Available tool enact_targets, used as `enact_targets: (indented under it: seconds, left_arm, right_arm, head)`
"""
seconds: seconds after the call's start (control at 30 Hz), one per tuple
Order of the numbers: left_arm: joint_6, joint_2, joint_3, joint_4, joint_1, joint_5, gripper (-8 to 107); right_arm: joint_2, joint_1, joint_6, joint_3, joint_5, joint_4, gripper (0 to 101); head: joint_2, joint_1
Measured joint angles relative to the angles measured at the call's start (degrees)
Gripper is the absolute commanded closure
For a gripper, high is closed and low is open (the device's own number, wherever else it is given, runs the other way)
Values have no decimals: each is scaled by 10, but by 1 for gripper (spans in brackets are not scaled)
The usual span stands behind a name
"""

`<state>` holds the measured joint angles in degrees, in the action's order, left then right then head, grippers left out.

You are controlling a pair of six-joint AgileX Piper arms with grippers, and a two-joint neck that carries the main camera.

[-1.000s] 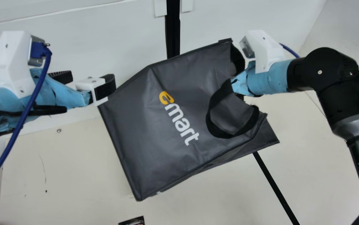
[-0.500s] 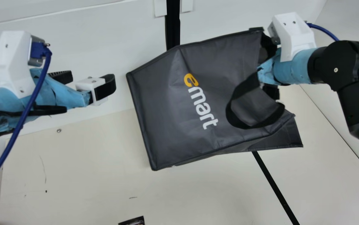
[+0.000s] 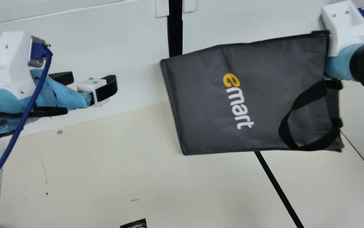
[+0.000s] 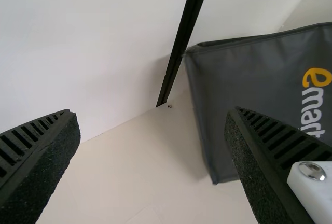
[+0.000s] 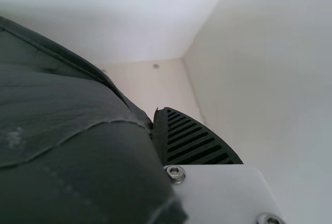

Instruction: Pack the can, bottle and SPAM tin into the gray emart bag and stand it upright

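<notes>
A partly seen dark item point(image 3: 135, 224) sits at the table's point(image 3: 90, 171) near side; beyond it, the gray emart bag point(image 3: 201, 104) tips sideways, its mouth edge clenched by the right tool point(image 3: 331, 83). The left tool point(image 4: 151, 111) gapes, empty. Positioning the bag appears underway; next likely comes carrying it further right, still on its side, and letting go.

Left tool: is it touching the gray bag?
No, a stretch of white wall shows between the left tool and the bag in the main view.
</notes>
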<state>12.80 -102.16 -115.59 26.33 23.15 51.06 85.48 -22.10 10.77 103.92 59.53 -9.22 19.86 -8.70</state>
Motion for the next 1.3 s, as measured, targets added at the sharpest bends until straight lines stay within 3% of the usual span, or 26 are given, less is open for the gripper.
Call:
enact_targets:
  seconds: [0.3, 0.53, 0.77, 1.0, 1.3]
  left_arm:
    - [0, 0, 0, 0, 0, 0, 9]
    - [0, 0, 0, 0, 0, 0, 9]
    - [0, 0, 0, 0, 0, 0, 9]
    - [0, 0, 0, 0, 0, 0, 9]
    - [0, 0, 0, 0, 0, 0, 9]
  right_arm:
    - [-9, -50, 3, 17, -12, -74, 101]
    - [-5, -95, 16, 43, -17, -103, 101]
    - [9, -138, 38, 73, -15, -102, 101]
    - [27, -176, 63, 84, -2, -69, 101]
    - [48, -207, 89, 67, 51, -7, 72]
  head:
    - [0, -1]
    - [0, -1]
    - [0, -1]
    - [1, -1]
    - [0, -1]
